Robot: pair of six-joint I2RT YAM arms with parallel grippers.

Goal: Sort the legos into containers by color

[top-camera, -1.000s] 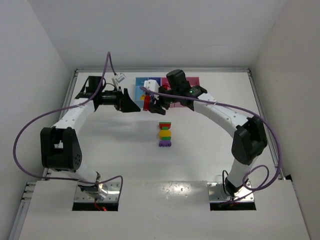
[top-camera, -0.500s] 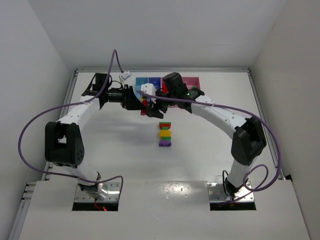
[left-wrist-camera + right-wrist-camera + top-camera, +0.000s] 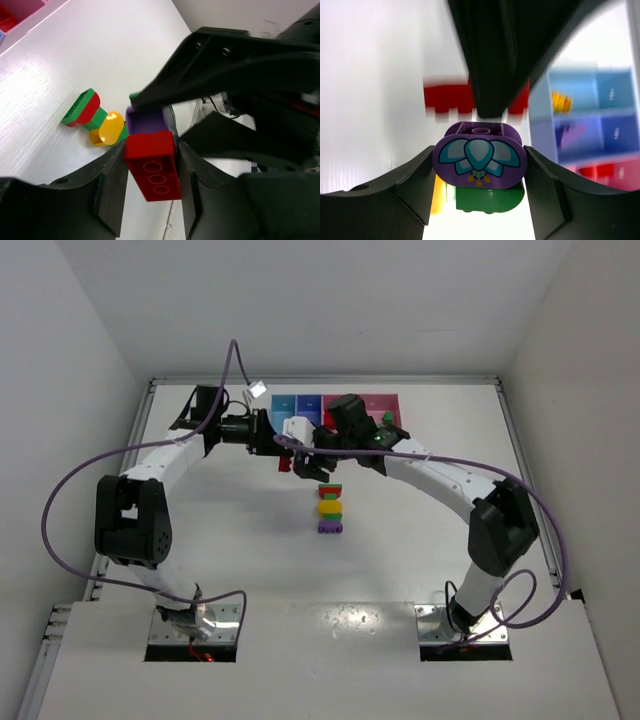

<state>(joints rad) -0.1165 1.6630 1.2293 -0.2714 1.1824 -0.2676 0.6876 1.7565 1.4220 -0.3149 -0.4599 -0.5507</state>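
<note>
Above the far half of the white worktop [image 3: 200,540], just short of its far edge and a little left of the middle: both arms tip to tip. Pinching a red rectangular plastic brick [image 3: 154,175] in the left gripper [image 3: 151,146], a black finger flat against each long side, three round sockets turned to the left wrist camera. Just apart from the far end of that red brick: a purple rounded plastic brick [image 3: 478,165] with a teal flower print. Clamping that purple brick from the opposite side with the right gripper [image 3: 479,156], fingers touching both of its curved ends. Directly under it in the right wrist view, a green plastic brick [image 3: 487,199]; beside that, a sliver of yellow, too cropped to tell whether joined on. All of this held off the surface, on the near side of the bins.

Lying on the worktop nearer its middle, on the near side of both grippers and apart from them: a short clump of plastic bricks [image 3: 330,508], red then green at its far end, yellow in the middle, purple at its near end.

Along the far edge, a row of joined open-top plastic bins [image 3: 296,401]. In the light blue bin [image 3: 614,92], a yellow-orange piece [image 3: 561,101]. In the periwinkle blue bin [image 3: 615,131], a purple piece [image 3: 572,134]. In the pink bin [image 3: 25,7], a red piece [image 3: 6,21] against one wall.
</note>
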